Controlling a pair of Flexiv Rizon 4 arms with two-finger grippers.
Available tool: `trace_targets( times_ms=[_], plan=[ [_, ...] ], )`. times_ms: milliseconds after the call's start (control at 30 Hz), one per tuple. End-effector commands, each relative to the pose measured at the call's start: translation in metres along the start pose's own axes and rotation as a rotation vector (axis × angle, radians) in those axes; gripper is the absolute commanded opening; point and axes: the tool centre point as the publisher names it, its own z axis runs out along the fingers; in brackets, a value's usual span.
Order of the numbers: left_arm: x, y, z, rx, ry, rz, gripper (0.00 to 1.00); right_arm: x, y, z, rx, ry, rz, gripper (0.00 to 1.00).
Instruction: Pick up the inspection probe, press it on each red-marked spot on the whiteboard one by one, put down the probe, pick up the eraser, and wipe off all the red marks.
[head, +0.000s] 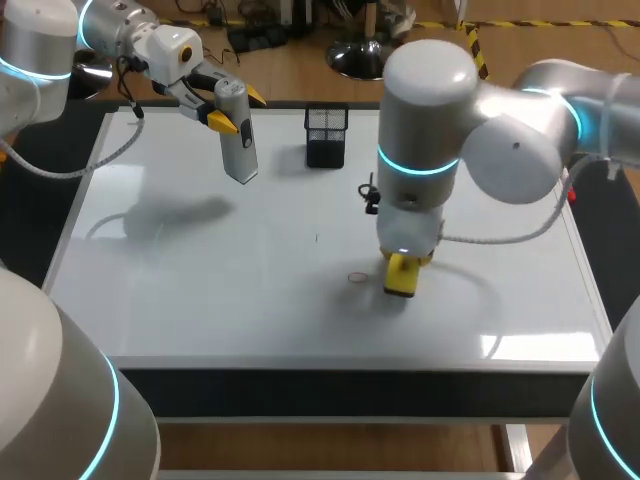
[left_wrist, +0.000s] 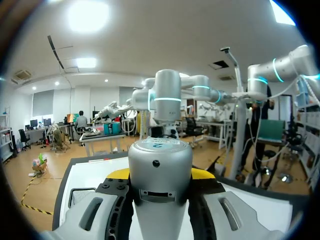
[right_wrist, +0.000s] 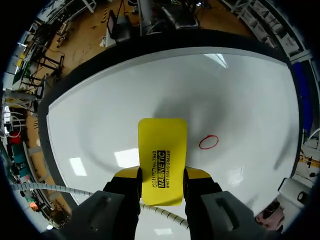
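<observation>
Fingers (left_wrist: 119, 173) of the left gripper (left_wrist: 160, 175) are clamped on the inspection probe (left_wrist: 160, 160), one yellow tip either side of its grey body. In the head view that arm is parked in the upper left of the frame, with the probe hanging tip-down above the far part of the whiteboard (head: 200, 300). My guess is it's held up there just to keep out of the way.

Right gripper (right_wrist: 162, 173) is pinching the yellow eraser (right_wrist: 162, 150) by its long sides, flat face toward the board, lower middle of the head view. Can't tell if it's actually touching. One red mark (right_wrist: 208, 142), a little ring, sits just beside the eraser, not under it, so I reckon the wipe is lining up on that.

Only container is the black mesh holder (head: 326, 135) at the top middle, near the probe. Can't tell what's inside, if anything.
</observation>
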Motion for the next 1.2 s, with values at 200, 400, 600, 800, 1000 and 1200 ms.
trace_targets(
  times_ms=[200,400,600,800,1000,1200],
  plan=[
    [-0.001,0.0,-0.001,0.001,0.005,0.0,0.0,-0.05,0.01,0.008,0.011,0.033,-0.093,0.0],
    [-0.001,0.0,-0.001,0.001,0.005,0.0,0.0,-0.071,0.02,0.008,0.014,0.033,-0.146,0.0],
    [-0.001,0.0,-0.001,0.001,0.005,0.0,0.0,-0.085,0.026,0.008,0.015,0.022,-0.181,0.0],
    [-0.001,0.0,-0.001,0.001,0.005,0.0,0.0,-0.094,0.024,0.009,0.016,0.021,-0.202,0.0],
    [-0.001,0.0,-0.001,0.001,0.005,0.0,0.0,-0.095,0.022,0.015,0.006,0.027,-0.213,0.0],
    [-0.001,0.0,-0.001,0.001,0.005,0.0,0.0,-0.086,0.018,0.021,0.0,0.043,-0.203,0.0]
  ],
)
